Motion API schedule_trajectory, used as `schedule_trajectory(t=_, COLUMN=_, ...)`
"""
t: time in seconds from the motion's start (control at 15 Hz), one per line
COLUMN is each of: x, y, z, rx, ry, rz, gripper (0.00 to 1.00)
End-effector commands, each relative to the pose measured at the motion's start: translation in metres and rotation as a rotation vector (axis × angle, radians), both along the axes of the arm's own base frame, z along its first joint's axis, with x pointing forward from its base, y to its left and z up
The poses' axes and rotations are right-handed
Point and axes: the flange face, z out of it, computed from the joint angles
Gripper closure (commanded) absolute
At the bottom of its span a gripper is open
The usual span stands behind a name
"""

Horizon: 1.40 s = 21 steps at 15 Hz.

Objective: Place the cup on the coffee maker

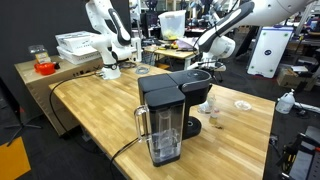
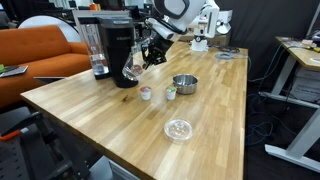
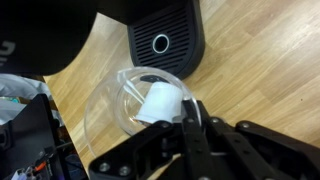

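The black coffee maker (image 1: pixel 165 112) with its clear water tank stands on the wooden table and shows in both exterior views (image 2: pixel 116 48). In the wrist view its black drip tray (image 3: pixel 165 38) lies just ahead of me. My gripper (image 3: pixel 190 120) is shut on the rim of the cup (image 3: pixel 158 103), which looks whitish inside a clear round wall and is tilted. In an exterior view the gripper (image 2: pixel 142 60) holds the cup (image 2: pixel 133 71) up beside the machine, well above the table. In an exterior view the gripper (image 1: pixel 205 100) is beside the machine and the cup is hard to make out.
On the table near the machine are a small pinkish cup (image 2: pixel 146 93), a small green cup (image 2: pixel 170 92), a metal bowl (image 2: pixel 184 83) and a flat pale disc (image 2: pixel 179 128). An orange sofa (image 2: pixel 35 50) stands behind. A white bottle (image 1: pixel 287 100) is at the table edge.
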Motion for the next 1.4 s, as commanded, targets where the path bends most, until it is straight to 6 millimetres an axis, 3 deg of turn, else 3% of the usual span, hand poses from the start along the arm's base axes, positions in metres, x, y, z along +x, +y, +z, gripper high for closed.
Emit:
schedule_trajectory(t=0.0, x=0.013, y=0.003, z=0.003, rx=0.031, ry=-0.001, rz=-0.012, gripper=0.99)
schedule_trajectory(t=0.27, x=0.02, y=0.019, z=0.003, rx=0.048, ry=-0.024, rz=0.019, gripper=0.99)
schedule_trajectory(t=0.67, x=0.014, y=0.056, z=-0.012, rx=0.072, ry=0.0, rz=0.079, gripper=0.99)
schedule_trajectory(t=1.33, x=0.018, y=0.058, z=-0.019, rx=0.019, ry=0.035, rz=0.031, gripper=0.99)
